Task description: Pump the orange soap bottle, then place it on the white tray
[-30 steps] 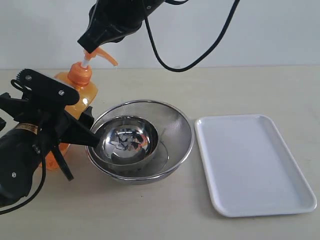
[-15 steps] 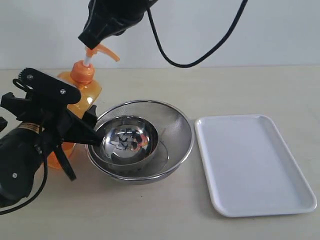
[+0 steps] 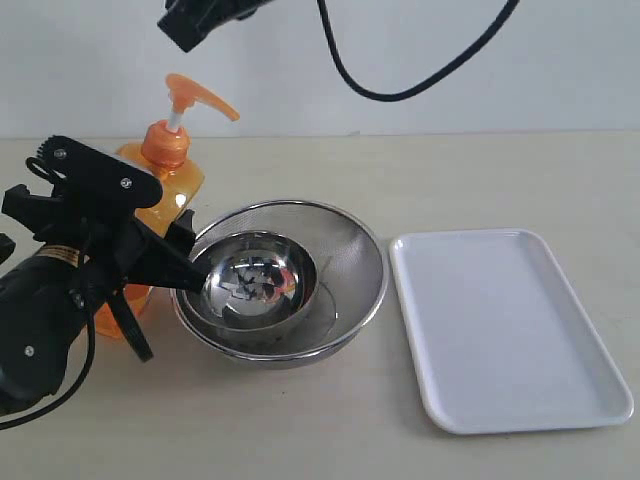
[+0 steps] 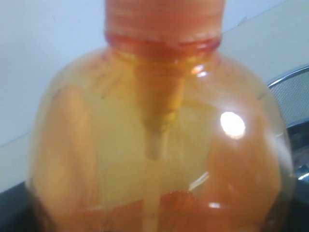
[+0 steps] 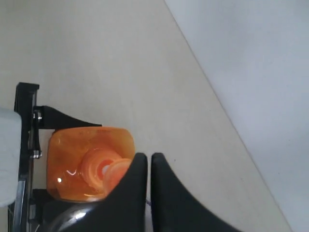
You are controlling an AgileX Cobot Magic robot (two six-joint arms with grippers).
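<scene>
The orange soap bottle (image 3: 168, 172) is tilted at the left, its pump head (image 3: 198, 95) raised on the white stem. My left gripper (image 3: 150, 290) is shut on the bottle's body, one finger on each side. In the left wrist view the bottle (image 4: 159, 125) fills the frame and hides the jaws. Directly above the pump head, and apart from it, hangs my right gripper (image 3: 192, 28). It is shut with nothing between the fingers, as the right wrist view (image 5: 148, 157) shows, with the bottle (image 5: 82, 159) below it. The white tray (image 3: 505, 325) lies empty at the right.
A round steel bowl inside a mesh strainer (image 3: 285, 280) sits between the bottle and the tray, touching the left gripper's finger. A black cable (image 3: 400, 90) hangs from the right arm across the back wall.
My right gripper has risen off the pump head, which has come back up on its stem. The left gripper and bottle have stayed almost still.
</scene>
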